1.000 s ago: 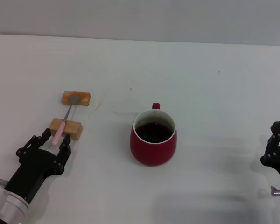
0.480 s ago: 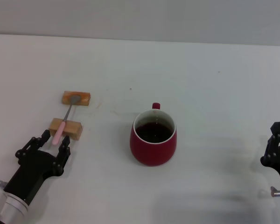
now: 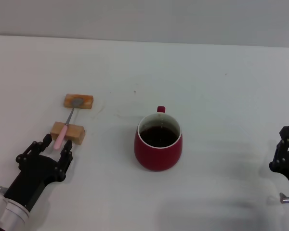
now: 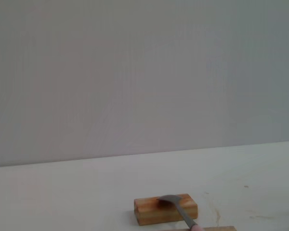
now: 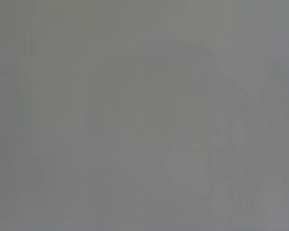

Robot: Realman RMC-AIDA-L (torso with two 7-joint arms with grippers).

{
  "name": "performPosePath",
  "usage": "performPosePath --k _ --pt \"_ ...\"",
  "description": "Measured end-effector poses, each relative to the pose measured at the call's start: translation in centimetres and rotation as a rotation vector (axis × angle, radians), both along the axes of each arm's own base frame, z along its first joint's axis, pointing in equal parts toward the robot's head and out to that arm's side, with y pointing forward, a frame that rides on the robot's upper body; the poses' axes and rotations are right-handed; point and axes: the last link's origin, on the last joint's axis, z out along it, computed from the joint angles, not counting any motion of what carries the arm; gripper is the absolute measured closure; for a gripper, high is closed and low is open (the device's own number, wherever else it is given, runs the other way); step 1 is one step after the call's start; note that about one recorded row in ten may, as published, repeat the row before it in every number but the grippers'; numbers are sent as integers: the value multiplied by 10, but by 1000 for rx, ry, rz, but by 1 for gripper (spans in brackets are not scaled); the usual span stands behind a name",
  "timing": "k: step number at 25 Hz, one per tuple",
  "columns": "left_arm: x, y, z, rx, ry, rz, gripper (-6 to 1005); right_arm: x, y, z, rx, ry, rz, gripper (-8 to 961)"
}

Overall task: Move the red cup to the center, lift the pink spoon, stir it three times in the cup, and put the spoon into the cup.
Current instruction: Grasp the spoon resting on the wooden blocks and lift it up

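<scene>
Spoon position decides the coming move. The pink spoon lies bridged across two wooden blocks toward the left edge of the worktop, its pale handle resting on the nearer block and its grey bowl on the farther one. Its long axis runs from near edge toward far edge, tilted slightly to the right as it goes away. The left gripper sits directly behind the handle end, on the near side, with the pink tip just beside its fingers. These stand spread in a moderate gap, holding nothing, and the handle points almost straight into that gap. So the approach looks like a short push forward along the spoon's own axis, then a close across the slim handle.

The left wrist view agrees: the far block with the grey bowl lies straight ahead.

The red cup, with dark liquid inside and its small handle turned to the far edge, stands upright about mid-worktop, well apart from the spoon and to its right. It appears placed already.

The right gripper is parked by the right edge near the front corner, far from both; it is closed, holding nothing. The left arm is plainly the nearer one for the lift.
</scene>
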Motion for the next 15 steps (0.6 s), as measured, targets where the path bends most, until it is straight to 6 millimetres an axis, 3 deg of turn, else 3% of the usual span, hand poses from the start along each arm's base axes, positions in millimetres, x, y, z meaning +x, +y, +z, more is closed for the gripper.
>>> performPosePath --k 15 --pt "0 -1 -1 0 -2 2 500 0 -1 -1 -3 3 -2 953"
